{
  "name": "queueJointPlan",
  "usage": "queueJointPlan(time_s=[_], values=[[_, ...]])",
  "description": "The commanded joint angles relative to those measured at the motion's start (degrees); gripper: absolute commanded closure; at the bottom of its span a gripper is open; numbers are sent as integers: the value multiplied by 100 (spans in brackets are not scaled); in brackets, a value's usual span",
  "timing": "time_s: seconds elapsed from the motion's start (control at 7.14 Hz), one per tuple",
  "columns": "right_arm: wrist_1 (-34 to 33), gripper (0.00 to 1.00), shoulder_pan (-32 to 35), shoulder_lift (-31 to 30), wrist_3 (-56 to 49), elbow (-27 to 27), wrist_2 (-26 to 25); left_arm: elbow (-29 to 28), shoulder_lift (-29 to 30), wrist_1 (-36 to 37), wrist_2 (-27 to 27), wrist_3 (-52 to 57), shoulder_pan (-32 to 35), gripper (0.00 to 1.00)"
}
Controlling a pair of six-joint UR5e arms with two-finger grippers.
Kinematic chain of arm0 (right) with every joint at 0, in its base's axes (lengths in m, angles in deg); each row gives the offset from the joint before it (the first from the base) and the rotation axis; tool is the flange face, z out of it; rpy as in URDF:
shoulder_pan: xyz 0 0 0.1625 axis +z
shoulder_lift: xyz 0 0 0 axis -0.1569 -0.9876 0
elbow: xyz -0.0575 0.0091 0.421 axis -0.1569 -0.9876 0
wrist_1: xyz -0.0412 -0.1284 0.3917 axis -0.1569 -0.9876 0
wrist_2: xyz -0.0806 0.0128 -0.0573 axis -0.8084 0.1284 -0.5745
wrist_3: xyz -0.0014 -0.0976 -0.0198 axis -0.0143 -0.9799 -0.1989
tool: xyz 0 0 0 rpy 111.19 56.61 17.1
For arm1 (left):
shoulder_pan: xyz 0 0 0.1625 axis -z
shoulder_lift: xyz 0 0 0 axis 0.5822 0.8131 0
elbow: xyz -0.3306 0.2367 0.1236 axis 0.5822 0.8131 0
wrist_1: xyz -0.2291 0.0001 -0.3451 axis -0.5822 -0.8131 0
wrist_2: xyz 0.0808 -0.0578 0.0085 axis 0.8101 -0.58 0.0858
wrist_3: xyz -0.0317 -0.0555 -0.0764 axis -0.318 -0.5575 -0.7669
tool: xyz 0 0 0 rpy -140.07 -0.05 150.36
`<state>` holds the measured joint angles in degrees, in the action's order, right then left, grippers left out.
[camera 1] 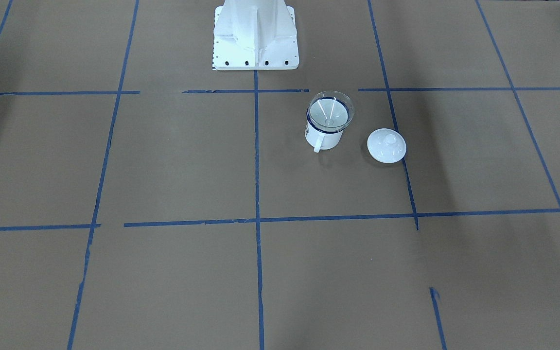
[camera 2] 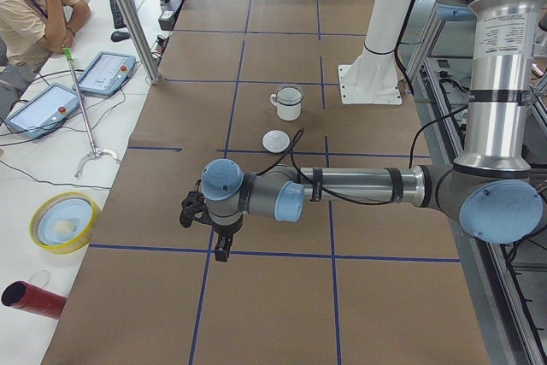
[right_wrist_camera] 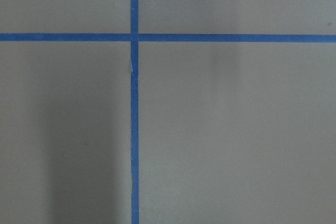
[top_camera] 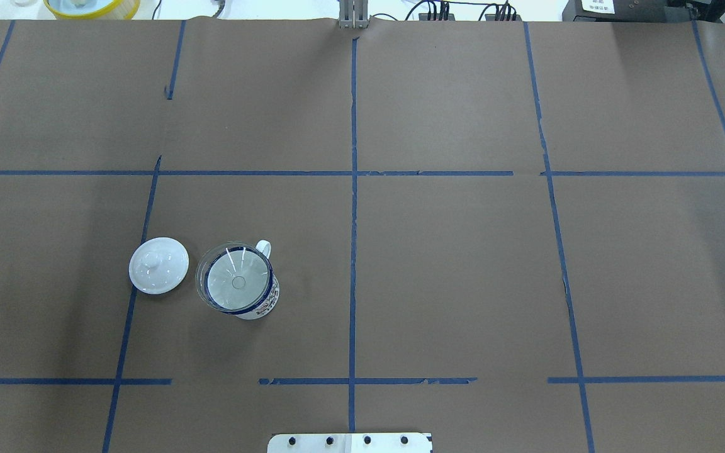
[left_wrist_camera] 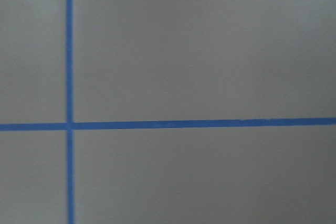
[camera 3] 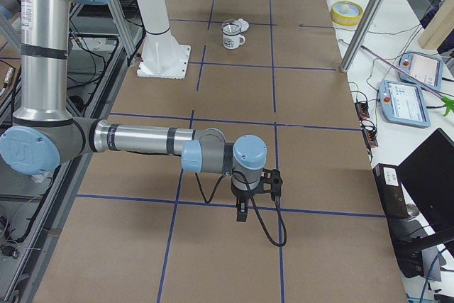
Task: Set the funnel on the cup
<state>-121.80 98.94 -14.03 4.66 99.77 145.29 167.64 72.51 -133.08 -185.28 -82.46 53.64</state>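
The funnel (top_camera: 236, 279) sits spout-down in the cup (camera 1: 323, 138), its wide rim carried by the lip, so placement looks done; the left gripper (camera 2: 220, 244) and right gripper (camera 3: 242, 211) hang well apart from it, and both are open.

The funnel (top_camera: 235, 277) sits in the cup (camera 1: 323, 138), so its spout is hidden inside. Far from the cup, the left end effector (camera 2: 224, 250) and the right end effector (camera 3: 242, 212) are both open.
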Motion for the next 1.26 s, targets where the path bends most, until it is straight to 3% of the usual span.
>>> queueJointPlan(time_s=[0.0,0.14,1.12], values=[[0,0,0,0,0,3,0,116,-11,170,-23,13,40,0],[0,0,0,0,0,-6,0,282,-3,511,-23,48,49,0],[0,0,0,0,0,3,0,407,-161,654,-23,4,40,0]])
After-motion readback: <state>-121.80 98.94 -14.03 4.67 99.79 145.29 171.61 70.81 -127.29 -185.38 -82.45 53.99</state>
